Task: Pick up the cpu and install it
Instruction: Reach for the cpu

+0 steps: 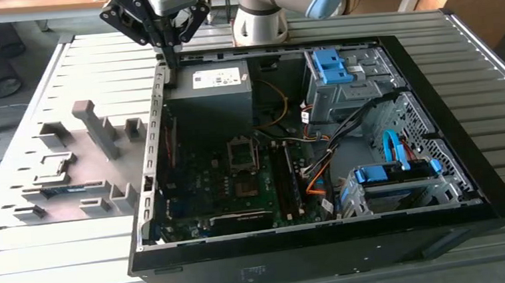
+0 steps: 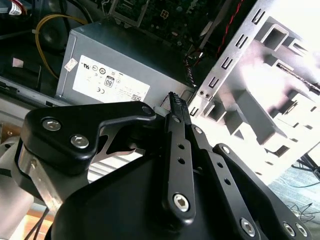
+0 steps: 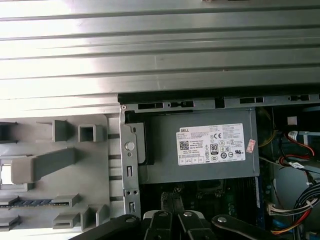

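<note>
Your gripper (image 1: pixel 169 59), fingertips (image 2: pixel 174 102) pressed together, hovers over the open computer case's (image 1: pixel 332 256) rim, just beside the grey power supply (image 1: pixel 220 90), grey fixture plate (image 1: pixel 89 165) holding a memory stick (image 1: pixel 62 190) at the exterior view's left, where the cpu lies you cannot tell.

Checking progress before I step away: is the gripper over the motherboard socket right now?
No, in the exterior view the gripper hangs by the grey power supply, well apart from the socket.
</note>
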Robot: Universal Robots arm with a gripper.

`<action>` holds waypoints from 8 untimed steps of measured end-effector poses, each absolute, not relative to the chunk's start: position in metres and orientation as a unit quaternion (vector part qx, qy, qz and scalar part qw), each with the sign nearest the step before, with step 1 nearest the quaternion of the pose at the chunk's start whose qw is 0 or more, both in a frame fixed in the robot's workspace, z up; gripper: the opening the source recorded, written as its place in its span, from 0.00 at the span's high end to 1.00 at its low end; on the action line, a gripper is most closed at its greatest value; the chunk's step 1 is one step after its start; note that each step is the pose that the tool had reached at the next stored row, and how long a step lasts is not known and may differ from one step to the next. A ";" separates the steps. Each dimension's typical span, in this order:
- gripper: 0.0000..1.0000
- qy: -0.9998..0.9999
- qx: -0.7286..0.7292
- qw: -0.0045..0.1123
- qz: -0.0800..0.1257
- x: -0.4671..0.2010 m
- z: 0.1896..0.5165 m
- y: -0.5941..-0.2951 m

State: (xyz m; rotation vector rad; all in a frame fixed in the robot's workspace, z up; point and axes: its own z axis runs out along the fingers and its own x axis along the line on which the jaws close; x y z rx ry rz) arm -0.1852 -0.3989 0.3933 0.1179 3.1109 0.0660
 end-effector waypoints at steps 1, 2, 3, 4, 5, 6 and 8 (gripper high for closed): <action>0.90 0.999 0.038 0.014 0.021 -0.186 0.393 -0.399; 0.90 0.999 0.038 0.014 0.021 -0.187 0.393 -0.399; 0.90 0.999 0.038 0.014 0.021 -0.188 0.393 -0.399; 0.90 0.999 0.038 0.014 0.021 -0.189 0.393 -0.399; 0.90 0.999 0.038 0.014 0.021 -0.190 0.393 -0.399; 0.90 0.999 0.038 0.014 0.021 -0.191 0.393 -0.399; 0.90 0.999 0.038 0.014 0.021 -0.194 0.393 -0.399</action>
